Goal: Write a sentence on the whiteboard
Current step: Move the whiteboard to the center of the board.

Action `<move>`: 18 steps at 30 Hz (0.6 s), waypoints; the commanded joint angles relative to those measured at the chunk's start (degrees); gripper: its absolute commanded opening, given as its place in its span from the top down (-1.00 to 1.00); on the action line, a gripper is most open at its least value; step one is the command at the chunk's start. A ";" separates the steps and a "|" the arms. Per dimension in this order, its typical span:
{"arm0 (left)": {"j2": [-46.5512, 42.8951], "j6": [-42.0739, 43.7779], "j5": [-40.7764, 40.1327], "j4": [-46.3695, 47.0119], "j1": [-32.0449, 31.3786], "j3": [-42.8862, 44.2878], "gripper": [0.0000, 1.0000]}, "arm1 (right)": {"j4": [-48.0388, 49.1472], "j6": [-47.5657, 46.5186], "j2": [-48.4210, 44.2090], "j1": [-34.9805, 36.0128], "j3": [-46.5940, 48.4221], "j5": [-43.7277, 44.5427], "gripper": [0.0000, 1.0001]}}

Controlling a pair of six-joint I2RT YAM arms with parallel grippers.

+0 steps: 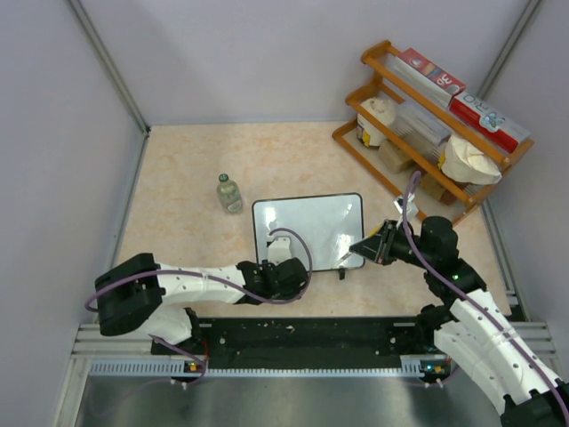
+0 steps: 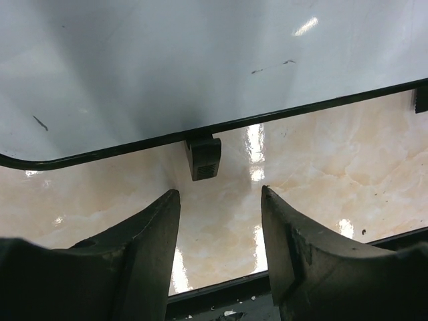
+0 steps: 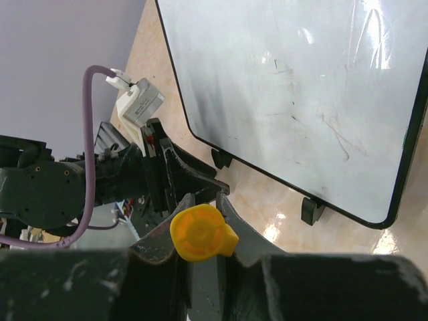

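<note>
Standing by the table, I see the right gripper [image 3: 202, 204] clamped on a marker [image 3: 200, 234]. The marker's yellow end pokes up between the fingers toward the wrist camera. The writing tip is hidden, so I cannot tell whether it is capped. The whiteboard [image 1: 308, 227] lies just ahead of that gripper on its small feet, its near right corner closest to the fingers. The surface shows only faint grey smudges and none of the sentence, so I judge the writing has not begun.

The left gripper [image 2: 219, 227] is partly open with nothing between its fingers. The board's near edge runs just beyond its fingertips, apart from them. One black foot [image 2: 202, 158] sits almost straight ahead of the gap.

The main worry is that nothing is holding the board. If the marker presses down or drags sideways, the glossy board could skate across the smooth table [image 1: 187, 178] or rock on its feet, and the letters would smear. The marker could also twist in the right fingers under pressure. If the left gripper closes carelessly it might catch the foot instead of the frame and nudge the board.

A small clear bottle [image 1: 229, 193] stands beyond the left gripper, past the board's far left corner. It would be at risk only from a wide sweep.
</note>
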 commanded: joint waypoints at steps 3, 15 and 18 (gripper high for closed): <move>1.56 2.12 1.08 4.39 0.11 -0.75 -0.12 | 1.70 -0.34 -0.88 -0.58 0.02 -0.49 1.00; 5.77 8.17 5.29 11.43 0.20 -0.06 -0.09 | 1.17 -0.43 -2.11 -0.59 -0.68 0.12 1.00; 7.71 8.88 6.79 12.03 0.11 1.00 -0.09 | 0.91 -0.43 -2.72 -0.59 -0.95 0.30 1.00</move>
